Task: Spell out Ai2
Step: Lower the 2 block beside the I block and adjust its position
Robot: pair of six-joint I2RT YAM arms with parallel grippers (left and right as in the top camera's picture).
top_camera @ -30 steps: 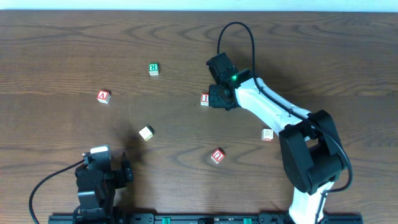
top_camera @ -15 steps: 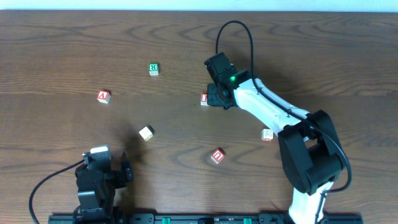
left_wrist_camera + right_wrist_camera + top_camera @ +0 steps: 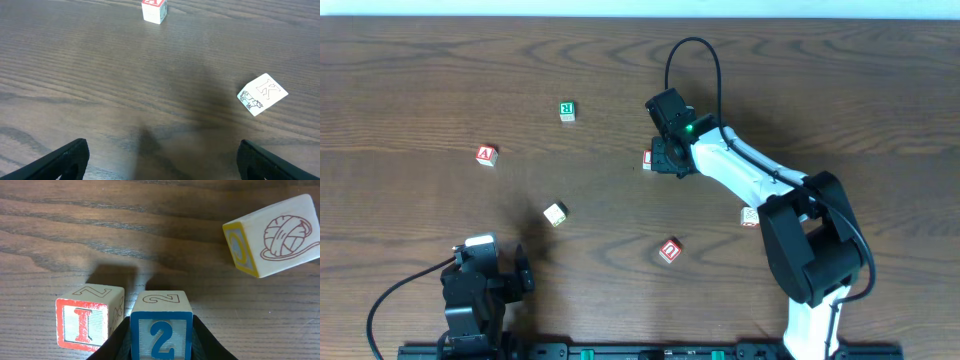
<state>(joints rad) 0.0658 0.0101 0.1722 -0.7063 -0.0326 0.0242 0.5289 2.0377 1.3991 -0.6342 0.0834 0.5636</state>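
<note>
Your right arm has crept a little toward the left of the overhead view over the last second, carrying the right gripper (image 3: 658,158) closer to the "I" cube (image 3: 648,159). Every other cube sits where it did, and your left arm has not moved.

Findings, left to right on the table (image 3: 860,90):

- The "A" cube (image 3: 487,155) stands alone at far left, well apart from the other two task cubes.
- The left gripper (image 3: 160,162) is parked at the near edge, its fingers spread wide and holding nothing.
- The "K" cube (image 3: 555,213) lies tilted, just ahead of that gripper.
- The green "R" cube (image 3: 567,111) sits further back.
- The "I" cube stands upright, red letter toward the right wrist camera.
- The "2" cube (image 3: 161,336) is clamped between the right gripper's fingers (image 3: 205,342), just beside the "I" cube on its right, faces roughly in line. You cannot tell whether it rests on the wood.
- A yarn-picture cube (image 3: 272,235) lies tilted beyond them.
- The red "U" cube (image 3: 669,250) and a pale cube (image 3: 750,216) lie nearer the right arm's base.
</note>
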